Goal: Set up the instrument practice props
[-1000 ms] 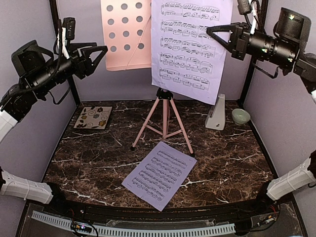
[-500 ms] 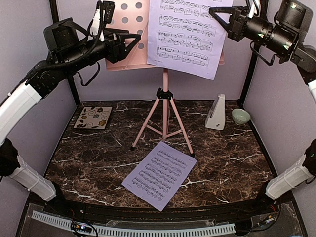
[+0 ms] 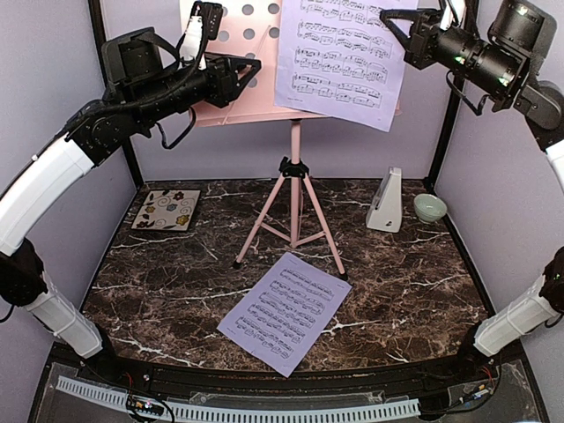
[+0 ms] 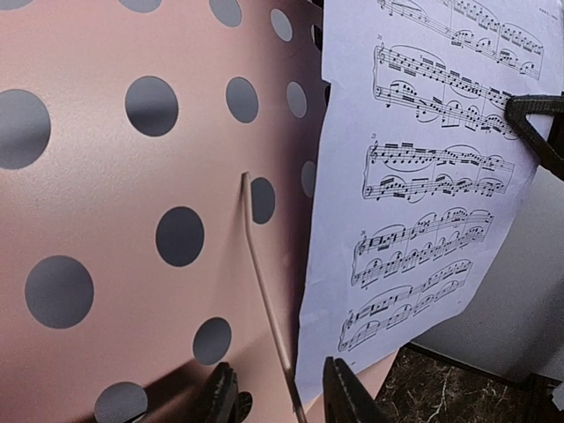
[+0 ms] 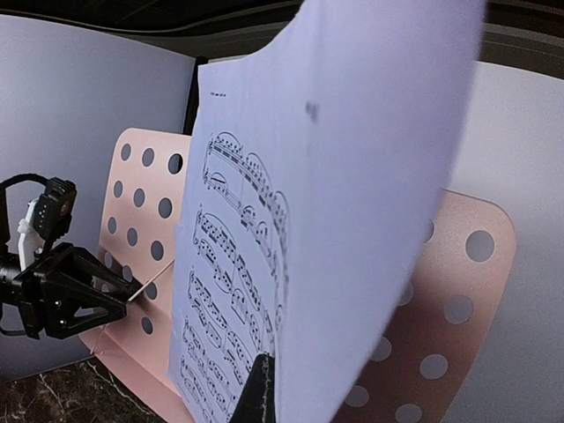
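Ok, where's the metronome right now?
Top view: the white metronome stands at the right rear of the table, between the tripod legs and the small green bowl.

No legible words; notation on page [image 4: 423, 220].

pink perforated stand [image 4: 106, 203] fills the view, a sheet-music page [image 4: 423, 203] overlapping its right.

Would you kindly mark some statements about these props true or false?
1. A lavender page lies flat on the table before the stand. True.
2. The metronome lies toppled on that page. False: it stands upright beside the green bowl.
3. The right end effector holds a second page up at the stand. True.
4. The left end effector rests on the table. False: it is raised at the stand's desk.
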You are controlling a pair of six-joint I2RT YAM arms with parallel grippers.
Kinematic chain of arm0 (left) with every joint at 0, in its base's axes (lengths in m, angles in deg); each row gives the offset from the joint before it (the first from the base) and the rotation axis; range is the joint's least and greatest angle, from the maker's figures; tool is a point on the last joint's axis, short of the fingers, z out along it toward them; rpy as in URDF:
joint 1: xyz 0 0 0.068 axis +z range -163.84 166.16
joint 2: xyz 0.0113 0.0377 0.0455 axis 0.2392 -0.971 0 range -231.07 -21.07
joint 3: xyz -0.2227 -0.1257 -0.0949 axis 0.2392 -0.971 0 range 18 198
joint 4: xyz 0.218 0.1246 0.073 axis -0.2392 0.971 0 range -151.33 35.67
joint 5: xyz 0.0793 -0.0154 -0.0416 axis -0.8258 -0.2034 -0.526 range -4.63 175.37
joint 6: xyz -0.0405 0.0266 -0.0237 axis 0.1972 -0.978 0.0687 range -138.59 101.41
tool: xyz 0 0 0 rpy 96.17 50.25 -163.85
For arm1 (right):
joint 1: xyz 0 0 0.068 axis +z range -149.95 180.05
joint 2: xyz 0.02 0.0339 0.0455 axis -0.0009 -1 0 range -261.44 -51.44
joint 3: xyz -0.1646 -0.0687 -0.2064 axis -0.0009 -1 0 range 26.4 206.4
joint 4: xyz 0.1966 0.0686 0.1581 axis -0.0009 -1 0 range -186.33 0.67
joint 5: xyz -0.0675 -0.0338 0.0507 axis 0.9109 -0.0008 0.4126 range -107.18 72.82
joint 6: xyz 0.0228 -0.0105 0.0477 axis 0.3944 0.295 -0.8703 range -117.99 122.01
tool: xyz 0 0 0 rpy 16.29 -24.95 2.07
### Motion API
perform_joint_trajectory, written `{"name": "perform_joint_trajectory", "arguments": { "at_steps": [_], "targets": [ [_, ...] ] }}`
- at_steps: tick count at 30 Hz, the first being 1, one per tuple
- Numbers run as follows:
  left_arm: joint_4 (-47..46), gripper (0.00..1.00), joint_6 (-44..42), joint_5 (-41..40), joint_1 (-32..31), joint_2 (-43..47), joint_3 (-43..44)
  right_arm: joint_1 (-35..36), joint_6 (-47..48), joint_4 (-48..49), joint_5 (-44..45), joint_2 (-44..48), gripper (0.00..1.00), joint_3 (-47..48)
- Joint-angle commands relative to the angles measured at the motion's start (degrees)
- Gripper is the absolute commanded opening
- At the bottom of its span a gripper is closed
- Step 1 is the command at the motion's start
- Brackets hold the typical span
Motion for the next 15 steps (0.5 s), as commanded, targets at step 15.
{"name": "perform_joint_trajectory", "arguments": {
  "at_steps": [15],
  "targets": [
    [-7.14,0.14,5.67,0.16,-0.51,-0.69,-1.04,-0.32,2.4,6.85,4.83,1.44,0.0,-3.38]
  ]
}}
